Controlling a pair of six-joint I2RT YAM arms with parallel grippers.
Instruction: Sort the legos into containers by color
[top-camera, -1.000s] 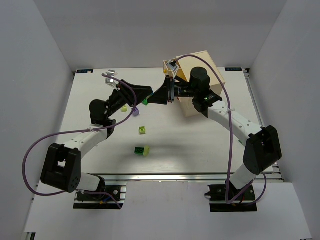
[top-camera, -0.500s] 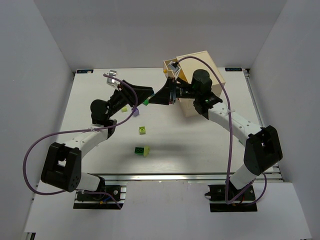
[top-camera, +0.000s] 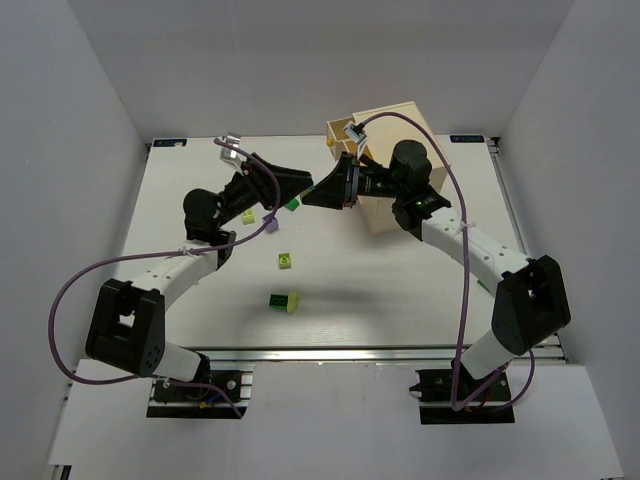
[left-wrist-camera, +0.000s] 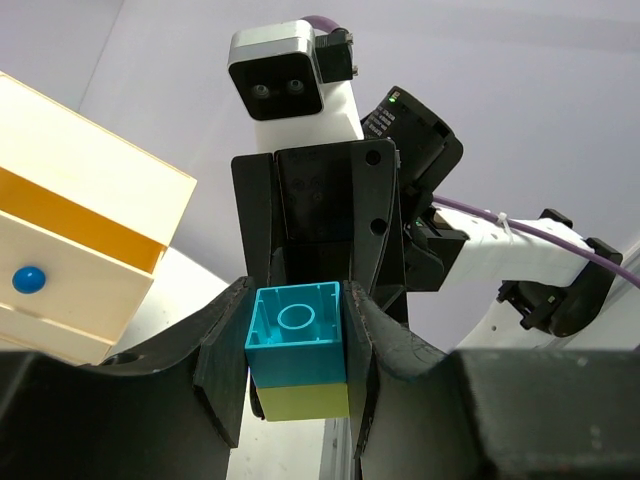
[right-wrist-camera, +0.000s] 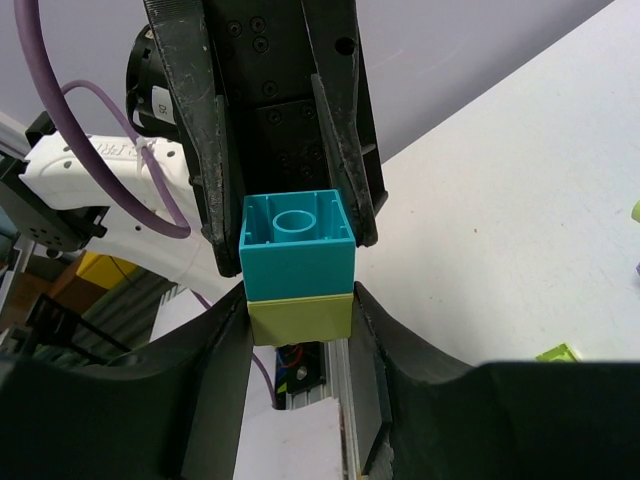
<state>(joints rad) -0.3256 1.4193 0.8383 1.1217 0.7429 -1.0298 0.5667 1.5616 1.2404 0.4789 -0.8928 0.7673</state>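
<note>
My two grippers meet tip to tip in the air left of the chest, the left gripper (top-camera: 306, 187) and the right gripper (top-camera: 328, 191). Between them is a stack of two legos: a blue brick (left-wrist-camera: 297, 335) upside down on a pale yellow-green brick (left-wrist-camera: 305, 402). The stack is hidden in the top view. In the left wrist view my left gripper (left-wrist-camera: 296, 350) is shut, its fingers pressing both sides of the blue brick. In the right wrist view my right gripper (right-wrist-camera: 300, 318) is shut on the yellow-green brick (right-wrist-camera: 300, 315), under the blue brick (right-wrist-camera: 297, 250).
The cream chest (top-camera: 405, 165) stands at the back right with a drawer (top-camera: 345, 130) pulled out. On the table lie a green brick (top-camera: 291, 204), a yellow-green brick (top-camera: 248, 216), a purple brick (top-camera: 269, 225), another yellow-green brick (top-camera: 286, 261) and a green and yellow-green pair (top-camera: 284, 300).
Both wrists have shifted slightly to the right. The grippers stay tip to tip at about the same spot. The bricks on the table have not moved.
</note>
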